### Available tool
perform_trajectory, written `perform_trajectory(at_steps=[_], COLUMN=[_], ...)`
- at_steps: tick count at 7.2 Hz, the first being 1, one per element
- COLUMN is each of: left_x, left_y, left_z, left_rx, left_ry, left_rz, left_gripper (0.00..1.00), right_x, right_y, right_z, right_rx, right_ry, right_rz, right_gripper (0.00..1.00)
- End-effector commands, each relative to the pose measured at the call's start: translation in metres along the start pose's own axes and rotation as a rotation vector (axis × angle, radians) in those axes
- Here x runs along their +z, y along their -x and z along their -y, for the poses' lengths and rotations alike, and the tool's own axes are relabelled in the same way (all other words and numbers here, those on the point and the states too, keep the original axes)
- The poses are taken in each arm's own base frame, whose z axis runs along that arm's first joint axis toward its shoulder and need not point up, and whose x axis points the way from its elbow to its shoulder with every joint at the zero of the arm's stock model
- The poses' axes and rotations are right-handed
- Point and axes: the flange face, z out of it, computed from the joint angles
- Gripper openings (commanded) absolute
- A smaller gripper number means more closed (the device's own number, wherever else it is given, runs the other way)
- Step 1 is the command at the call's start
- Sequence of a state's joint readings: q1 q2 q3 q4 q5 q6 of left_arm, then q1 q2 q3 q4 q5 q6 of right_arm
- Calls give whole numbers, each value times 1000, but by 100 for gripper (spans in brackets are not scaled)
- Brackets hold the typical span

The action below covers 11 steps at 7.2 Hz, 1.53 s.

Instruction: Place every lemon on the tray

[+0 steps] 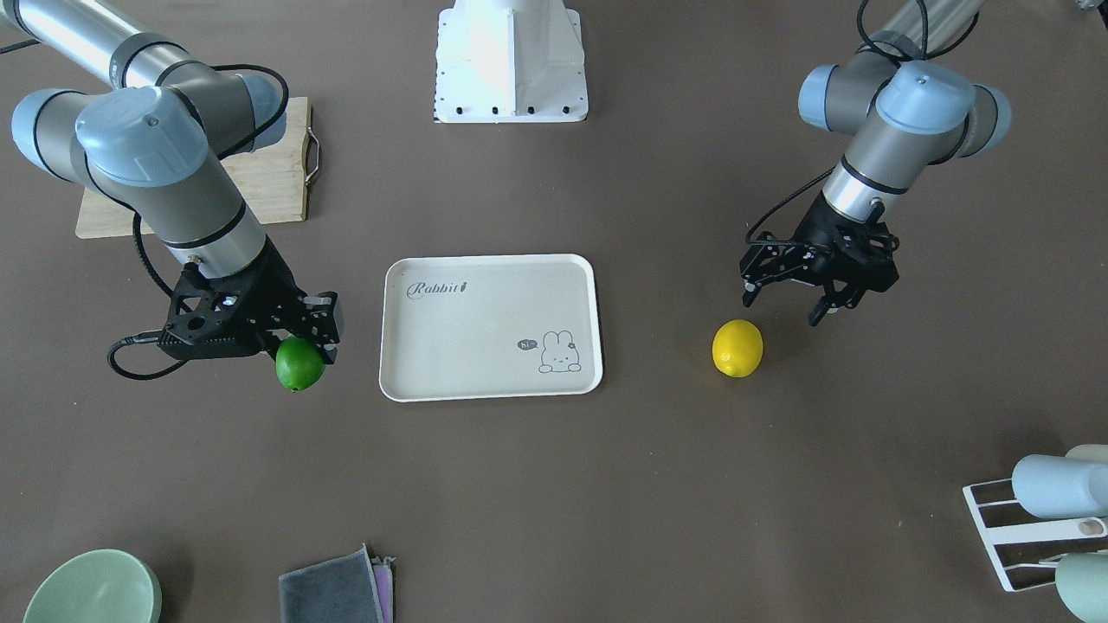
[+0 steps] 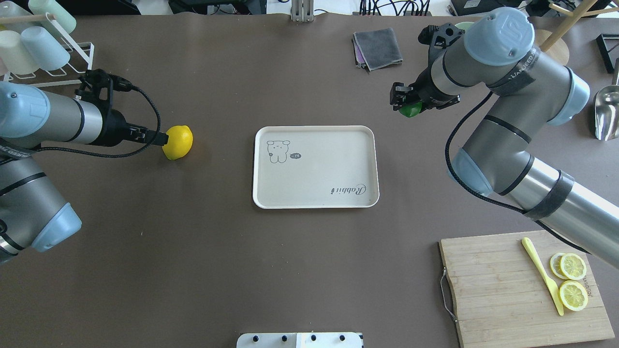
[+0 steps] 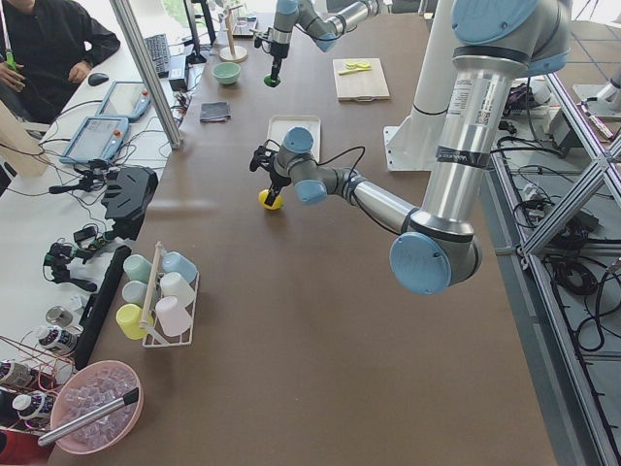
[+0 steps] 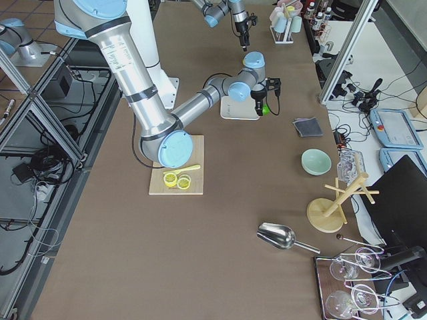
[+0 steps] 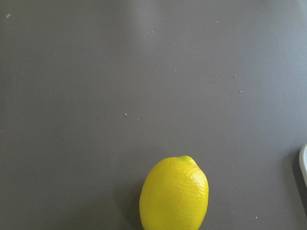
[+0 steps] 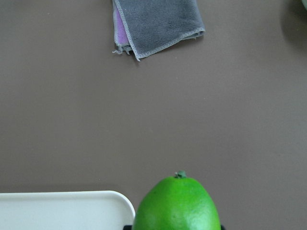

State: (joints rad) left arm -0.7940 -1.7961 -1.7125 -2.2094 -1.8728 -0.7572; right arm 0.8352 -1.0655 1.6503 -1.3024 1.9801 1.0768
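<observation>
The cream tray [image 1: 485, 346] with "Rabbit" lettering lies empty mid-table; it also shows in the overhead view [image 2: 314, 183]. My right gripper [image 1: 303, 342] is shut on the green lemon [image 1: 299, 363], holding it just outside the tray's short edge, near a corner. The right wrist view shows this lemon [image 6: 177, 203] beside the tray corner [image 6: 62, 208]. The yellow lemon [image 1: 737, 348] lies on the table on the tray's other side. My left gripper [image 1: 783, 307] is open and empty, right beside it and not touching. The left wrist view shows this lemon [image 5: 174, 194] low in frame.
A wooden cutting board [image 2: 503, 290] with lemon slices [image 2: 573, 280] and a yellow knife sits near my right arm's base. A folded grey cloth [image 2: 377, 47], a green bowl [image 1: 91, 588], a rack of cups [image 2: 38, 43] and a metal scoop [image 2: 607, 111] line the table's far side and ends.
</observation>
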Motion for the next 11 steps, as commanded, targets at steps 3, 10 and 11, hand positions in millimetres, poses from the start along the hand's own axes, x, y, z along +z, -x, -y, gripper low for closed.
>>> perform_trajectory(at_steps=[3, 10, 11], left_x=[31, 60, 62], left_y=[-31, -41, -41], left_z=[31, 18, 18], left_rx=[152, 164, 163], left_ry=[-17, 27, 29], left_rz=[21, 15, 17], left_gripper=[98, 98, 98], right_x=[0, -2, -2], right_y=[-1, -4, -5], right_z=[0, -1, 0], right_rx=[1, 2, 2], right_ry=[-2, -10, -9], right_rz=[-1, -5, -6], right_gripper=[0, 0, 0])
